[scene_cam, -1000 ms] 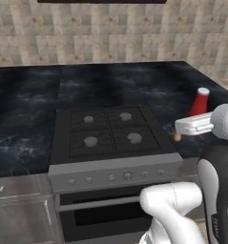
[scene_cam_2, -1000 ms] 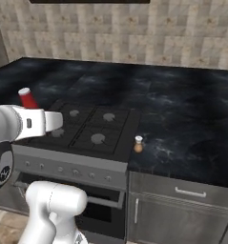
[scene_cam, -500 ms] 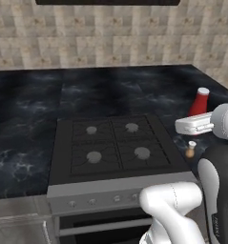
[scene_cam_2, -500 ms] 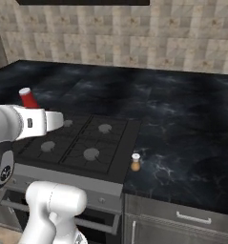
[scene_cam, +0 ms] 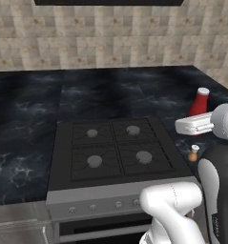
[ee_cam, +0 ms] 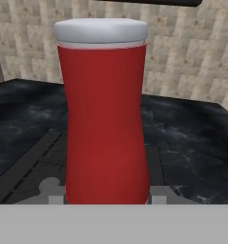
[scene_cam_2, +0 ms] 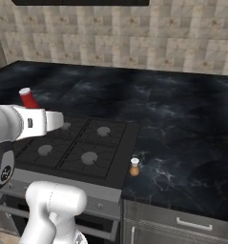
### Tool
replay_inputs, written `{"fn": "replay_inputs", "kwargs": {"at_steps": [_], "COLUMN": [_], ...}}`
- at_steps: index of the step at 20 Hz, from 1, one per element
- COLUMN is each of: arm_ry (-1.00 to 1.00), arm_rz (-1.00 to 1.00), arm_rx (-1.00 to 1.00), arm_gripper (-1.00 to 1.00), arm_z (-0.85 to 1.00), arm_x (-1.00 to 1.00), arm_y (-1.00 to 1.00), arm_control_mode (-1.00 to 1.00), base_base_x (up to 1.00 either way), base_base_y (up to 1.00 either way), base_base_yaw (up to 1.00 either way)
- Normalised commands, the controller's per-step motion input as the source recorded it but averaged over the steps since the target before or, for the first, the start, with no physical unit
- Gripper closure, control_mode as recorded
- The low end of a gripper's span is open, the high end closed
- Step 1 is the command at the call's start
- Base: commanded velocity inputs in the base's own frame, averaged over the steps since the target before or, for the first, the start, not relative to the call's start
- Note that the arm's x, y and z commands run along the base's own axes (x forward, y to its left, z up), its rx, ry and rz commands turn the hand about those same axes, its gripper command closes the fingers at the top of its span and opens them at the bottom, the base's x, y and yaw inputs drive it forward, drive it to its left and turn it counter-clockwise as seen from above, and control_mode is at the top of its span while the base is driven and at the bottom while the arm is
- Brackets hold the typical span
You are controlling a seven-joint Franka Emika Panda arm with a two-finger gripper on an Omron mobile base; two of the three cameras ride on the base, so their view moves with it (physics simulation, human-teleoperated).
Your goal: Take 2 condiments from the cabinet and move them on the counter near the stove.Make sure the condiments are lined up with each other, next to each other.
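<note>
red bottle [ee_cam: 105,119]: red, white cap | orange-brown bottle [scene_cam_2: 134,167]: white cap | counter [scene_cam_2: 182,124]: black, white-veined

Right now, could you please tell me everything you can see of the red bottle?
The red bottle is slim, slightly waisted, smooth like plastic, with a flat white cap. It stands upright in the gripper, whose finger tips flank its base, held in the air above the stove and counter. Nothing else touches it. The smaller orange-brown bottle stands apart on the counter by the stove's edge.
</note>
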Motion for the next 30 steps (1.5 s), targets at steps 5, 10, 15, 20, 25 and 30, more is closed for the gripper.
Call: {"fn": "replay_inputs", "kwargs": {"at_steps": [5,10,15,20,25,30], "arm_ry": [0.00,0.00,0.00,0.00,0.03,0.07], "arm_rz": [0.00,0.00,0.00,0.00,0.06,0.12], "arm_rx": [0.00,0.00,0.00,0.01,0.00,0.00], "arm_gripper": [1.00,1.00,1.00,1.00,1.00,1.00], "arm_z": [0.00,0.00,0.00,-0.05,-0.05,-0.03], "arm_x": [0.00,0.00,0.00,0.00,0.00,0.00], "arm_y": [0.00,0.00,0.00,-0.12,-0.32,-0.39], "arm_control_mode": [1.00,1.00,1.00,-1.00,-1.00,-1.00], "base_base_x": [0.31,0.20,0.02,0.00,0.00,0.00], "base_base_y": [0.00,0.00,-0.06,-0.01,0.00,0.00], "base_base_yaw": [0.00,0.00,-0.01,0.00,0.00,0.00]}}
